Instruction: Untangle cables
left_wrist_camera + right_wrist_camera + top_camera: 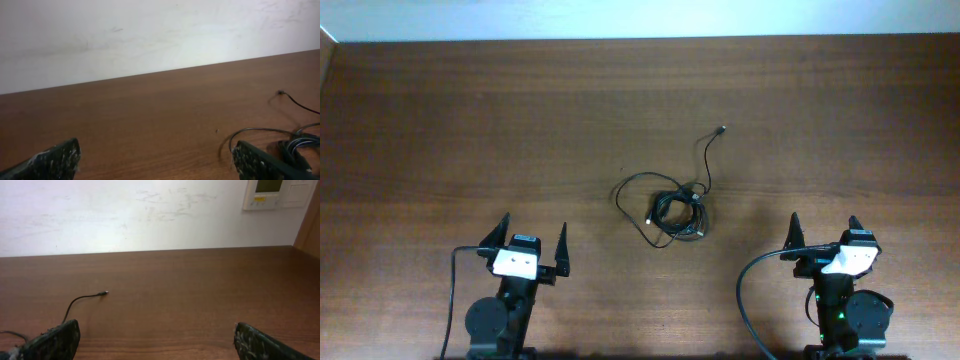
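Well, nothing is started: the cables [675, 210] lie knotted in the middle of the tabletop [470, 120], one plug end [722, 128] trailing toward the far edge. My left jaws and right jaws stand wide open, well short of them, holding and touching nothing. Next, I reckon, one pair must pin the knot while the other draws out that loose end.
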`<state>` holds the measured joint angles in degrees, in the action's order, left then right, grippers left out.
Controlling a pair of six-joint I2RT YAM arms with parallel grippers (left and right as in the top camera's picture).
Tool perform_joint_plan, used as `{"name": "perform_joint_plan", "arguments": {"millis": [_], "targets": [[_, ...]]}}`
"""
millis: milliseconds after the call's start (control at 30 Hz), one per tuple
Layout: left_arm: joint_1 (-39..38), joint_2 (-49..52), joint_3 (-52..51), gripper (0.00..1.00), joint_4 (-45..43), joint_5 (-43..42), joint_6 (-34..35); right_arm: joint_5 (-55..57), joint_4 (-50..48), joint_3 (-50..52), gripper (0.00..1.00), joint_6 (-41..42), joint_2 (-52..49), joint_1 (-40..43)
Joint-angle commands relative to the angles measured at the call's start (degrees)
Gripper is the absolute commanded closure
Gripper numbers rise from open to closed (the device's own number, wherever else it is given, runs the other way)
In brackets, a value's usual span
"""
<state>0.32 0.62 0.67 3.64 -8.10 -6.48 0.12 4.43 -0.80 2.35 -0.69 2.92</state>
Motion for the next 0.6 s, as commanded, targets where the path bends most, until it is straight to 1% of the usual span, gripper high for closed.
{"name": "perform_joint_plan", "arguments": {"millis": [0, 333, 567], "targets": [[-0.3, -0.3, -0.2, 0.01, 0.3, 0.9, -1.1, 0.1, 0.1, 0.5, 0.02, -0.4, 0.3, -0.3], [-0.3, -0.3, 0.5, 0.01, -0.3, 0.0, -0.7, 0.1, 0.1, 0.5, 0.02, -0.4, 0.3, -0.3], [-0.3, -0.3, 5.0, 0.01, 0.9, 0.0, -0.7, 0.1, 0.1, 0.5, 0.02, -0.4, 0.3, -0.3]]}}
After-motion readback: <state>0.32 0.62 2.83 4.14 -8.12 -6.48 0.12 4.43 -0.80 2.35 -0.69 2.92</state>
